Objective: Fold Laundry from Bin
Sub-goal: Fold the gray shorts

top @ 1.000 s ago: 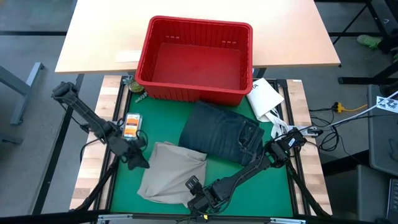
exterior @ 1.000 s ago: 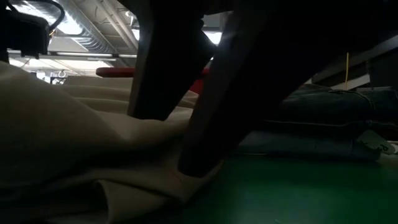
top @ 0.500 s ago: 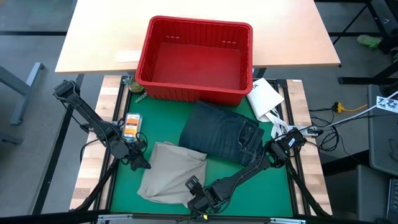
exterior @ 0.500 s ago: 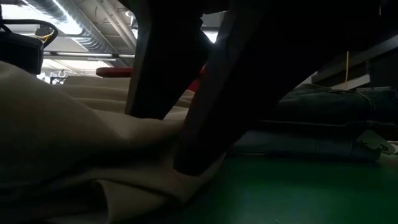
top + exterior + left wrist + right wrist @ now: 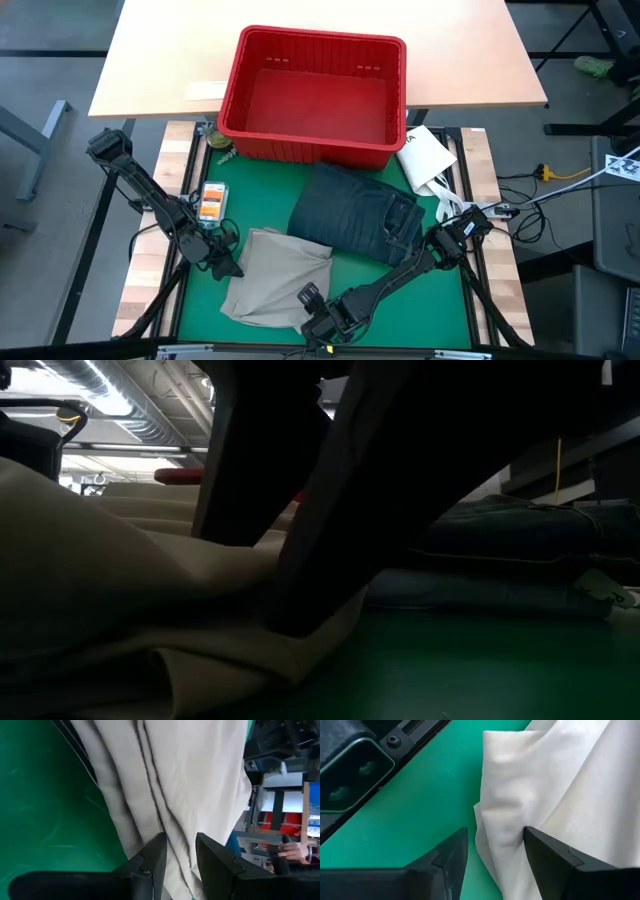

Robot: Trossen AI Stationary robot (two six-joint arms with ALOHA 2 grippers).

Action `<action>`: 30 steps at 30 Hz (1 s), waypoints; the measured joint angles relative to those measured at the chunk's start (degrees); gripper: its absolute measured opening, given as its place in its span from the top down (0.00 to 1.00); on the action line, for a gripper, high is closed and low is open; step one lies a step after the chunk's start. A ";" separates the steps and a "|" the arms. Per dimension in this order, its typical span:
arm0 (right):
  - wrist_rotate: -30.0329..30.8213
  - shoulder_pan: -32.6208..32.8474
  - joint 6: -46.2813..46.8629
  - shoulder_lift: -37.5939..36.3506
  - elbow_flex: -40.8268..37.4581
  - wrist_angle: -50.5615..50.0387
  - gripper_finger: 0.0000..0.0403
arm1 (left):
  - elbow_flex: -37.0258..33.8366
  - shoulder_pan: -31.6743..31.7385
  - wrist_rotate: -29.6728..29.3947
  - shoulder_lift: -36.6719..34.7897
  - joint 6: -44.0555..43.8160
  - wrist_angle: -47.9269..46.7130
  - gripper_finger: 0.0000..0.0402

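The tan khaki trousers [image 5: 278, 275] lie folded on the green mat, near the front. My left gripper [image 5: 227, 266] is at their left edge, partly open, with cloth [image 5: 150, 780] between its fingers. My right gripper [image 5: 315, 303] is open at their near edge, and a fold of the trousers [image 5: 520, 815] lies between its fingers. The folded dark blue jeans [image 5: 360, 215] lie flat on the mat to the right, and also show in the low view [image 5: 530, 540]. The red bin [image 5: 315, 95] stands behind them and holds nothing that I can see. My left gripper has a fold at the trousers' left edge [image 5: 176, 851] between its two parted fingers, which come in low from the table's left. Creases in the cloth run toward the gap. The trousers stay on the mat. My right gripper's fingers point down at the trousers' near edge. One fingertip [image 5: 295, 622] stands on the cloth edge [image 5: 345, 622], which lies on the mat. The fold between the fingers [image 5: 500, 835] is not pinched.
A white flat packet [image 5: 425, 158] lies at the bin's right corner, with cables [image 5: 452, 205] beside it. A small orange-labelled object [image 5: 210, 200] lies on the mat's left edge. Bare green mat [image 5: 420, 310] shows at the near right. A person's hand [image 5: 292, 851] shows beyond the table.
My left gripper has gone a little toward the table's near edge along the trousers' left side. My right gripper's fingers have shifted slightly toward the table's left on the cloth's near edge. The trousers keep their place.
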 joint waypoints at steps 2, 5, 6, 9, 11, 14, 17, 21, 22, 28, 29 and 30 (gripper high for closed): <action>0.02 0.00 0.00 0.00 0.00 0.42 0.52 | 0.00 0.00 0.00 0.12 -0.02 -0.01 0.76; 0.02 0.00 0.00 0.00 0.00 0.93 0.52 | 0.00 0.00 0.10 0.12 -0.02 0.76 0.76; 0.02 0.00 0.00 0.00 0.02 0.93 0.52 | 0.00 0.02 0.55 0.12 -0.02 1.58 0.76; 0.04 0.00 0.00 0.00 0.02 0.93 0.52 | 0.02 0.00 2.48 0.10 0.05 3.94 0.76; 0.04 0.00 0.00 0.00 0.02 0.93 0.52 | 0.02 0.02 4.05 0.10 0.30 5.47 0.76; 0.04 0.00 0.00 0.00 0.02 0.93 0.52 | 0.02 0.00 4.73 0.10 0.49 5.99 0.76; 0.07 0.00 0.00 0.00 0.02 0.93 0.52 | 0.02 0.00 2.33 0.10 0.59 5.31 0.76; 0.07 0.00 0.99 0.00 0.02 0.93 0.52 | 0.02 0.01 -0.69 0.10 0.64 4.62 0.76; 0.07 0.00 1.46 0.00 0.02 0.93 0.52 | 0.02 0.00 -0.74 0.10 0.62 4.60 0.76; 0.09 0.00 1.90 0.00 0.02 0.90 0.52 | 0.02 0.00 -1.22 0.10 0.23 4.53 0.76; 0.09 0.00 1.90 0.00 0.02 0.90 0.52 | 0.02 0.00 -1.34 0.10 0.18 4.26 0.76; 0.08 0.00 1.90 0.00 0.02 0.90 0.52 | 0.02 0.00 -1.47 0.10 0.04 3.65 0.76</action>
